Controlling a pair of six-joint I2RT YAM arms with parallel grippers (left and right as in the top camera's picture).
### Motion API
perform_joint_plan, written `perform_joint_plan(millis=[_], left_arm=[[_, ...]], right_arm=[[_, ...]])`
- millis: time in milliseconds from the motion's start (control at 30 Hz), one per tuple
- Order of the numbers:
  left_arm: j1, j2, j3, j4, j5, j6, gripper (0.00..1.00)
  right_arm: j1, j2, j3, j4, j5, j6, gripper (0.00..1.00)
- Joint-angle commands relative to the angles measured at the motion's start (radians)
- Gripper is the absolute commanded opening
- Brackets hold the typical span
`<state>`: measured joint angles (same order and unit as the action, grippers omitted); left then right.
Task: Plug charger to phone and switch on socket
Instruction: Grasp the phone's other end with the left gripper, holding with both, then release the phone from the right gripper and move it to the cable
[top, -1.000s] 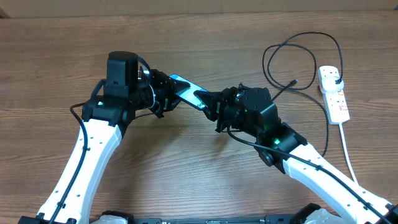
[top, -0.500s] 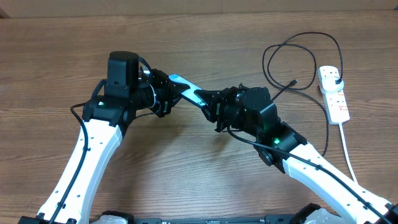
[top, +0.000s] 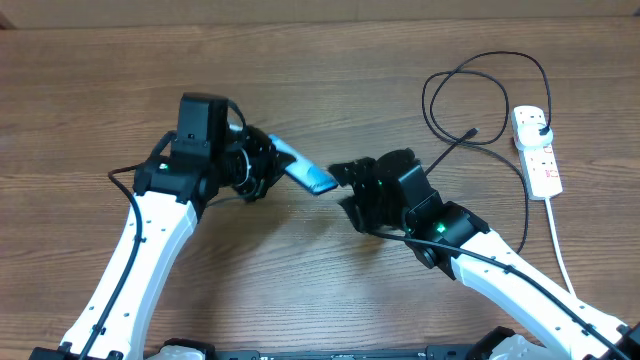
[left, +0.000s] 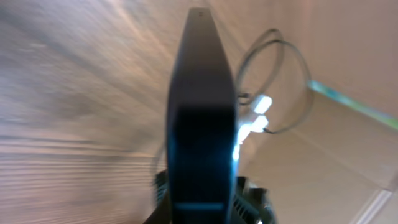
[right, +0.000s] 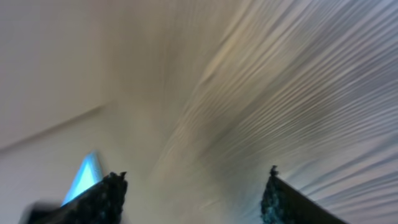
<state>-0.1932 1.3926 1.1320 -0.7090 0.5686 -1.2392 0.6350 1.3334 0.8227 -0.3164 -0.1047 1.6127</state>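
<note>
The phone (top: 305, 169), its light blue-teal screen showing, is lifted off the table with my left gripper (top: 268, 160) shut on its left end. In the left wrist view the phone (left: 202, 106) stands edge-on and dark between the jaws of the left gripper (left: 202, 202). My right gripper (top: 343, 188) is open just right of the phone's free end and holds nothing. In the right wrist view the right gripper (right: 196, 190) has only table between its fingers, and a phone corner (right: 87, 177) shows at the left. The charger (top: 480, 95) loops at the back right, plugged into the socket (top: 537, 150).
The charger's loose connector tip (top: 470, 133) lies on the wood beyond my right arm. The socket's thick white cord (top: 556, 240) runs down toward the front right edge. A blurred cable loop (left: 273, 87) shows beyond the phone in the left wrist view.
My right gripper has opened, let go of the phone and drawn back to the right. The left gripper has shut on the phone, which has shifted slightly toward the front.
</note>
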Motion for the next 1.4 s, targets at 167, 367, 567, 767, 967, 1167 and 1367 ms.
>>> perform_joint_plan(millis=[167, 367, 567, 767, 967, 1167, 1367], left_arm=[[0.09, -0.005, 0.013, -0.202, 0.013, 0.275, 0.04], [0.087, -0.005, 0.013, -0.24, 0.027, 0.325, 0.04], [0.087, -0.005, 0.013, -0.253, 0.027, 0.327, 0.04], [0.087, -0.005, 0.013, -0.259, 0.027, 0.327, 0.04], [0.087, -0.005, 0.013, -0.258, 0.026, 0.327, 0.04], [0.087, -0.005, 0.013, -0.259, 0.027, 0.327, 0.04], [0.087, -0.005, 0.013, -0.262, 0.028, 0.327, 0.04]], right_arm=[[0.0, 0.005, 0.008, -0.279, 0.352, -0.107, 1.0], [-0.003, 0.005, 0.003, -0.327, 0.468, -0.174, 0.85], [-0.071, 0.005, 0.022, -0.307, 0.441, -0.399, 0.73], [-0.298, 0.02, 0.048, -0.336, 0.312, -0.55, 0.74], [-0.464, 0.127, 0.101, -0.28, 0.199, -0.677, 0.73], [-0.504, 0.302, 0.178, -0.18, 0.2, -0.731, 0.74], [-0.504, 0.446, 0.289, -0.165, 0.201, -0.73, 0.72]])
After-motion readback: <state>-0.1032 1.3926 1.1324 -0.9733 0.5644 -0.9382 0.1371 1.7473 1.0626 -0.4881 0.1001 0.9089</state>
